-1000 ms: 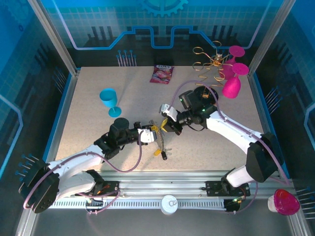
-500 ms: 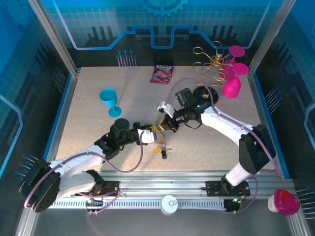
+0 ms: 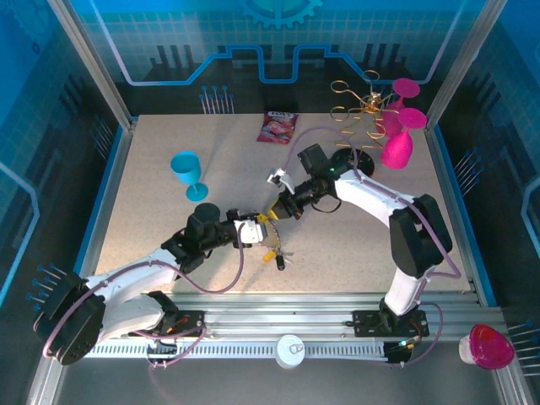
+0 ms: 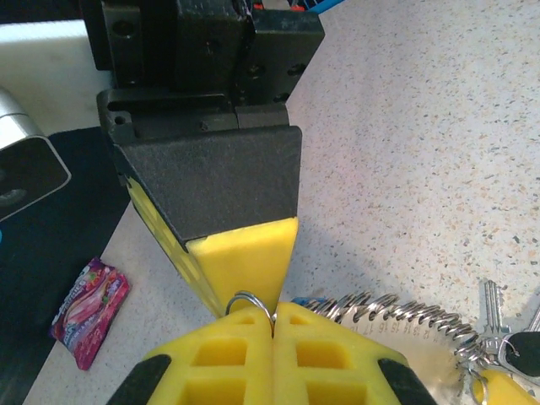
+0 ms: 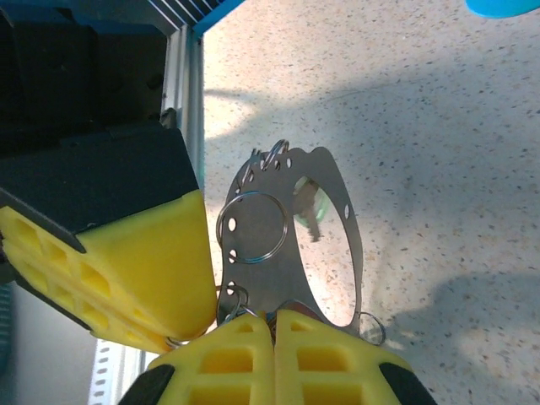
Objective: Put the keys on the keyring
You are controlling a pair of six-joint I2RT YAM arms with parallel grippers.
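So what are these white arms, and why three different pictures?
Two robot arms are bolted to a table. One picture looks down from above; the other two come from a camera on each wrist. The left arm's fingers and the right arm's fingers, with yellow pads, are both pinched shut on a metal keyring between them, with small keys dangling. Also on the table are a blue goblet, pink goblets, a gold wire rack and a snack packet.

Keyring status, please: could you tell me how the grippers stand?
Left gripper shut on small ring. Right gripper shut on keyring. Keys bunched at one end. Blue goblet well aside.
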